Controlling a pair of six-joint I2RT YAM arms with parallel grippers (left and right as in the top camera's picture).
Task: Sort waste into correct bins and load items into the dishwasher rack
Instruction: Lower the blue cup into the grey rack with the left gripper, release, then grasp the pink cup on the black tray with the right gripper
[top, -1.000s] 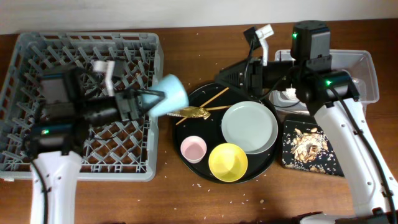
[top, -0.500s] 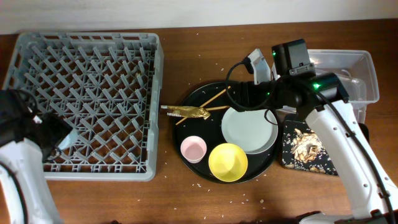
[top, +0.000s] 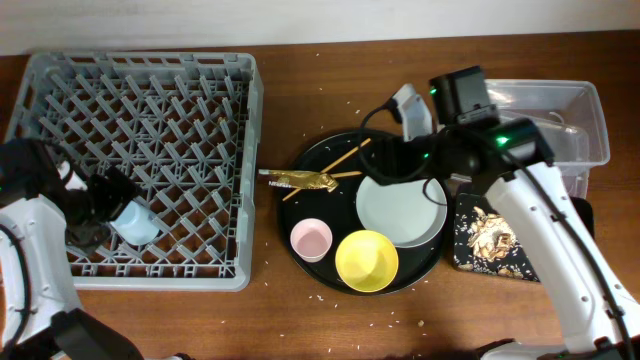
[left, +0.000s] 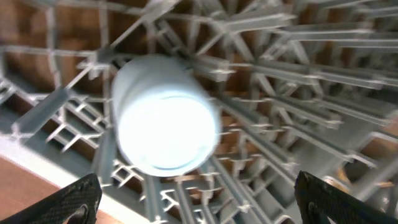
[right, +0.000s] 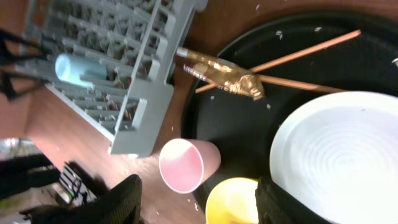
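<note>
The blue cup (top: 133, 222) lies on its side in the front left of the grey dishwasher rack (top: 150, 80). My left gripper (top: 104, 203) is open just left of it, not touching; in the left wrist view the cup (left: 165, 121) lies ahead of the spread fingers (left: 199, 202). My right gripper (top: 393, 160) is open and empty above the round black tray (top: 310, 160), fingers (right: 199, 205) near the back of the plate. The plate (top: 402, 205), gold wrapper (top: 300, 180) and chopsticks (top: 345, 158) lie on that tray. The tissue is hidden.
The clear tub (top: 575, 110) stands at the far right. The shallow black tray with food scraps (top: 495, 238) sits in front of it. Crumbs dot the wooden table. The rack's right wall (top: 252, 170) is close to the round tray.
My left gripper carried the blue cup from the rack's right edge to its front left and let it go. My right arm moved down over the round tray.
</note>
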